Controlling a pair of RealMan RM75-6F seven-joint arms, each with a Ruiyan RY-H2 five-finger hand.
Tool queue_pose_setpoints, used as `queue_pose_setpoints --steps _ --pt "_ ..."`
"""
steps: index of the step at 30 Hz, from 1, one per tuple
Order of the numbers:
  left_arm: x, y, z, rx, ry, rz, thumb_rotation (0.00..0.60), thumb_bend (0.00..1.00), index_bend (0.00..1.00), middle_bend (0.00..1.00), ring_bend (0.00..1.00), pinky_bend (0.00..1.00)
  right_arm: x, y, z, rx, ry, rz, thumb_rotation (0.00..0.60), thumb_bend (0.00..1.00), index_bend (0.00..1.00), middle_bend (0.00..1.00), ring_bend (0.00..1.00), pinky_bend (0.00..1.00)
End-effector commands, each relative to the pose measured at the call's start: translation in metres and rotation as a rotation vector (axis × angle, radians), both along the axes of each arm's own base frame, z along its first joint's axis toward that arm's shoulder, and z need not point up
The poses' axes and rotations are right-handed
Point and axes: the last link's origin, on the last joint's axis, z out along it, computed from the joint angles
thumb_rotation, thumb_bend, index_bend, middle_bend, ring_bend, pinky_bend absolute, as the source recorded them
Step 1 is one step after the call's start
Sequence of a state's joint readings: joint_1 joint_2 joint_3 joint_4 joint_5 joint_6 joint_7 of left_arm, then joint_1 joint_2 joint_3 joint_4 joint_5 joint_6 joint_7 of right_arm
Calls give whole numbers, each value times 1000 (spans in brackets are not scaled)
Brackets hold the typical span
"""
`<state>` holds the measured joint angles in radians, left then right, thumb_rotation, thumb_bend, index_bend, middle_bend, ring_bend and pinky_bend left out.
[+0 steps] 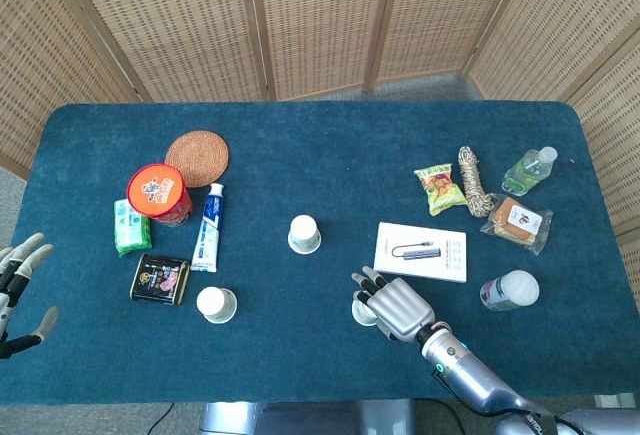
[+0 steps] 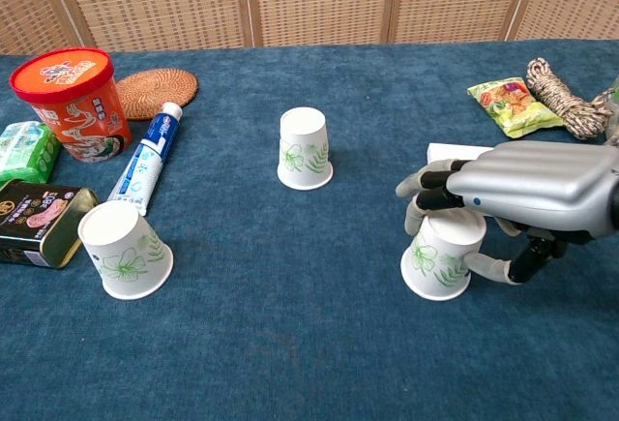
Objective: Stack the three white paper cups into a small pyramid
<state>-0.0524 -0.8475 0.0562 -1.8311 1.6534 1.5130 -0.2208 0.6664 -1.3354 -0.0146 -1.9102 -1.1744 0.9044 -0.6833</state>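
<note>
my right hand (image 2: 522, 194) wrapping the nearest paper cup (image 2: 442, 255)

fingers lie over its upturned base, thumb against its side, so it looks clamped; my left hand (image 1: 18, 285) hangs spread and empty off the table edge. the middle cup (image 2: 305, 148) stands well left and beyond the held one, the third cup (image 2: 123, 250) far left beside the tin (image 2: 37, 221). squeeze too hard and the thin wall may buckle; too lightly and it could slip.

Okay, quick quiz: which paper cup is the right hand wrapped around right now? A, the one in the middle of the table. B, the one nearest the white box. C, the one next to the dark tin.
B: in the chest view the right hand covers the paper cup in front of the white box, fingers over its top and thumb against its side.
</note>
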Motion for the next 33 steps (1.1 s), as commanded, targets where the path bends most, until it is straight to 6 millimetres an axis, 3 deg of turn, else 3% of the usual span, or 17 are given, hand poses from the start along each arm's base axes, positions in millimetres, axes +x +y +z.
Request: queue_pose_setpoints --steps 1,19,33 --pt "0 0 0 -1 -1 2 600 484 0 0 0 0 0 0 -1 3 -1 -1 600 555 280 121 79 589" --pt "-1 -1 1 6 -3 1 600 484 0 0 0 0 36 -4 8 -2 -64 51 600 555 280 123 85 590" --pt "-7 -2 3 9 -2 17 600 484 0 0 0 0 75 -20 -18 26 -46 95 600 553 280 122 85 590"
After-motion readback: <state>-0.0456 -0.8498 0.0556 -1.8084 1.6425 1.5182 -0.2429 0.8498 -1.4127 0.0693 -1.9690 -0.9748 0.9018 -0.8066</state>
